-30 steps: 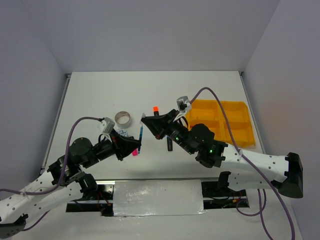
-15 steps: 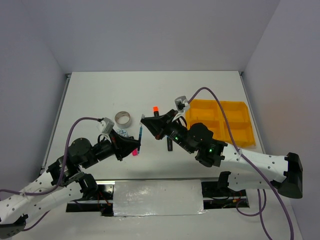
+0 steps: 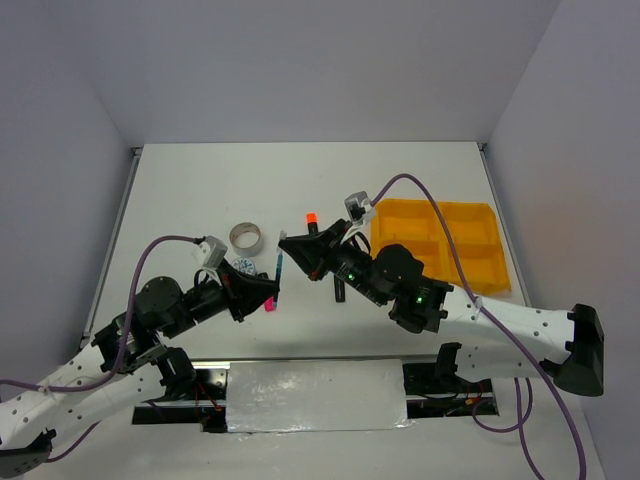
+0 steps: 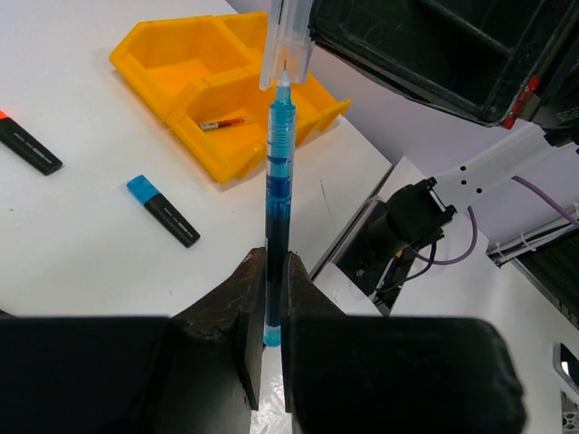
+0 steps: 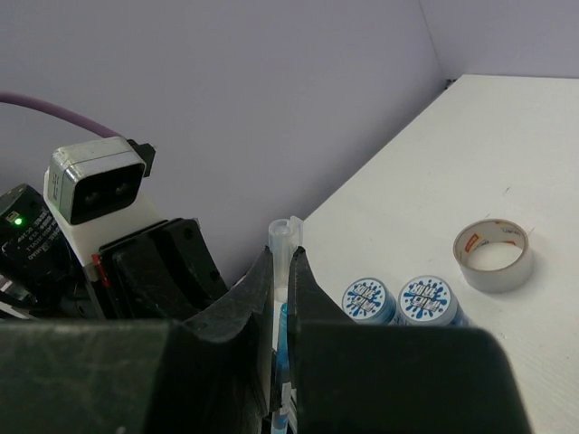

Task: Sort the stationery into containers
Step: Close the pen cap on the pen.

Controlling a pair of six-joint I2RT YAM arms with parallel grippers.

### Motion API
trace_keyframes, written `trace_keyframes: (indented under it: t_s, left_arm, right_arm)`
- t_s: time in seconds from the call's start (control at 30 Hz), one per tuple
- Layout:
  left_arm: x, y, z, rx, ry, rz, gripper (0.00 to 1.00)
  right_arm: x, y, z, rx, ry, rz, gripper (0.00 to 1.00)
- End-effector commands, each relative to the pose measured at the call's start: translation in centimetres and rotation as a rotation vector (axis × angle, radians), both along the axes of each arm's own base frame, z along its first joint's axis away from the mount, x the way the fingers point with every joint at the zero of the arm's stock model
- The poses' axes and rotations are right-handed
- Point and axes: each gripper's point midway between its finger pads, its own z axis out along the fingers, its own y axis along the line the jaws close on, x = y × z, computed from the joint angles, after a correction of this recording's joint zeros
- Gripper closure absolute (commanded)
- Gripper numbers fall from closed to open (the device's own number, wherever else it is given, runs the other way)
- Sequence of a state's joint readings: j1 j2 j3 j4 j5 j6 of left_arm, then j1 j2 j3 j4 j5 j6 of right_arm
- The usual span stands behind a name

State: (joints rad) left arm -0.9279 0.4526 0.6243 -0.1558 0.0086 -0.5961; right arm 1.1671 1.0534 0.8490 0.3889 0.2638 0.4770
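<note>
Fingers (image 4: pixel 246 303): the left gripper (image 4: pixel 269 303) is pinched shut on the lower barrel of the blue pen (image 4: pixel 278 172). The right gripper (image 5: pixel 280 271) is pinched shut on the pen's clear cap (image 5: pixel 283 233). The pen hangs in the air between them, left of the tray.

- Tray (image 3: pixel 465 228): yellow-orange, four compartments, far right of the table.
- Tape ring (image 3: pixel 245 237): grey, left of centre.
- Tubs (image 5: pixel 368 299): two, side by side, just near of the ring.
- Highlighters: orange-capped (image 3: pixel 311 220) beside the right gripper; blue-capped (image 4: pixel 163 210) lying on the table.
- Red pen (image 4: pixel 222 124): lying in one tray compartment.

Risk: with the pen's bare tip at the mouth of the loose cap, an off-axis push could bend it. If the left gripper releases first, the right gripper's thin hold may slip and the pen would drop onto the tubs.
</note>
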Motion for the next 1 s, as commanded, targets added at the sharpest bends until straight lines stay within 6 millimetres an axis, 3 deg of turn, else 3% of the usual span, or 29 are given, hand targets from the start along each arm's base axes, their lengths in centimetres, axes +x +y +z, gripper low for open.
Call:
trace_keyframes:
  t_s: [0.0,0.97]
  left_arm:
    - [0.4,0.6,3.0,-0.056,-0.079,0.031,0.95]
    - [1.2,1.4,5.1,-0.071,-0.153,0.09,0.95]
  right_arm:
    - [-0.1,0.1,2.3,0.029,-0.036,0.013,1.0]
    - [-0.6,1.0,0.4,-0.053,0.035,0.061,1.0]
